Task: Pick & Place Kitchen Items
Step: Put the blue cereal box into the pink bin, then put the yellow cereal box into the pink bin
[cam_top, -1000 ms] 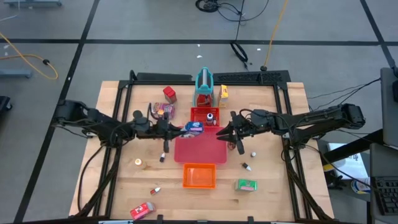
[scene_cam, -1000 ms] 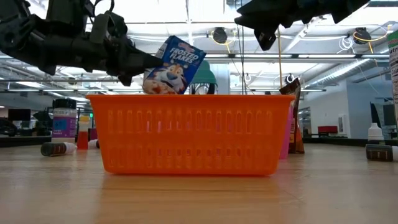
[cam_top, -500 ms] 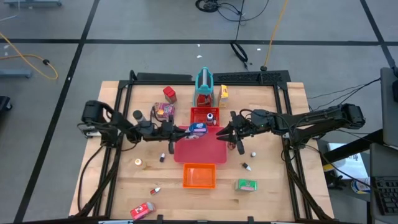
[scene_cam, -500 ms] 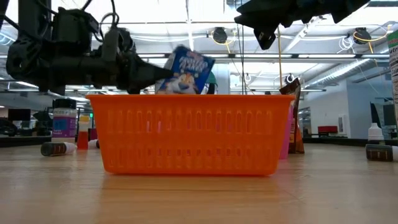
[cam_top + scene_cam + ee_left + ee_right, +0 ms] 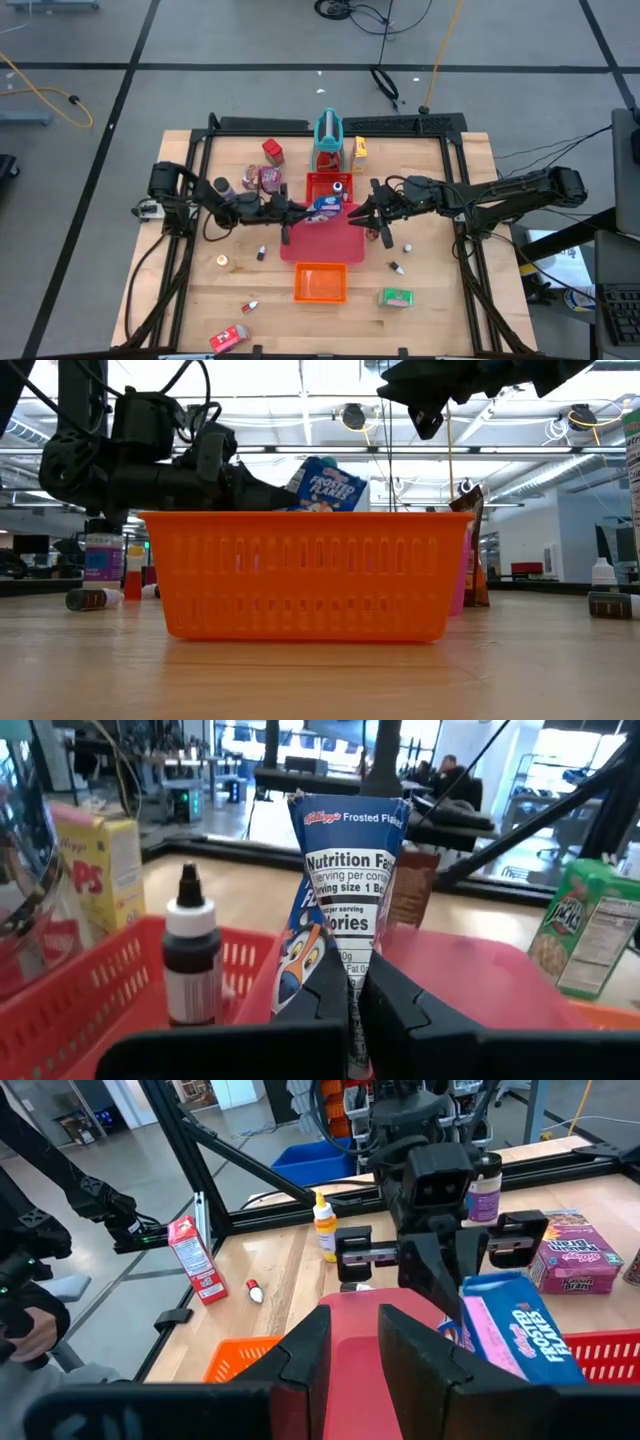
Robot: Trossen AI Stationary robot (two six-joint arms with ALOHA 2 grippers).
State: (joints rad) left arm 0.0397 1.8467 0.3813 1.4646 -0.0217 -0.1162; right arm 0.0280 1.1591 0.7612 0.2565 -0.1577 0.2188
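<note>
Pale wooden boards make up the table, where a flat red tray sits mid-table, a small red basket just behind it and an orange basket in front. At this moment the left gripper is clamped tight on the lower end of a blue-white Frosted Flakes box, holding it aloft at the seam between the red basket and the flat tray; the left wrist view shows the box upright between the dark fingers, with a small dark bottle standing inside the basket right beside it. The right gripper hovers over the tray's far edge, jaws partly apart and holding nothing, and looks to be waiting. The step in hand appears to be setting the box into one of the red containers. To do it well, I would keep the box upright, carry it fully past the basket wall before lowering, steer clear of the bottle so it is not toppled, and let go only once the box rests on the floor of the container, since a tall thin box dropped from height is likely to tip over
</note>
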